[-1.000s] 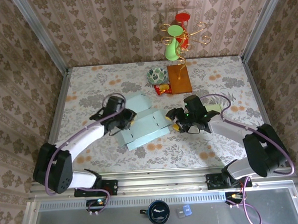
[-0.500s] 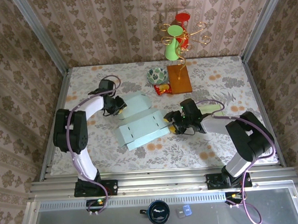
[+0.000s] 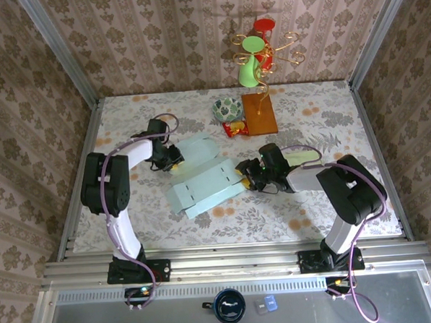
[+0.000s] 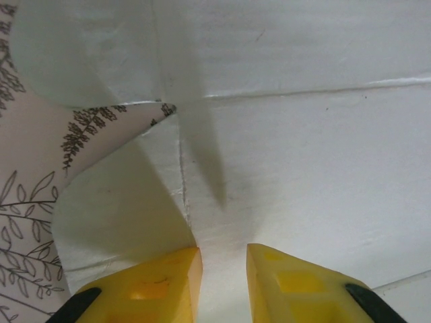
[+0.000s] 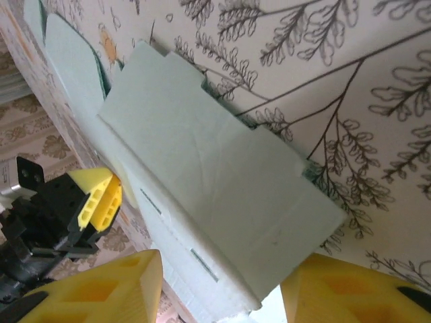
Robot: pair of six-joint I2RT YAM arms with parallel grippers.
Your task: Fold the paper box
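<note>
Floral table [image 3: 322, 127], paper box [image 3: 206, 187] inside wide-apart right gripper [image 3: 247, 179]; left gripper [image 3: 173, 161] grip unclear, contact hidden.

Paper box [image 3: 202, 185] lay flat mid-table | left gripper [image 3: 173, 158] touched its far-left flap | right gripper [image 3: 245, 176] was at its right end | bowl [image 3: 227, 108] and wooden board [image 3: 259, 113] stood beyond.

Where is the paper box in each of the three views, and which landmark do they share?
Top external: the paper box lies flat near the picture's middle.
Left wrist: it covers most of the picture.
Right wrist: it runs diagonally from upper left to bottom centre.
Shared landmark: the floral tablecloth under the box.
</note>
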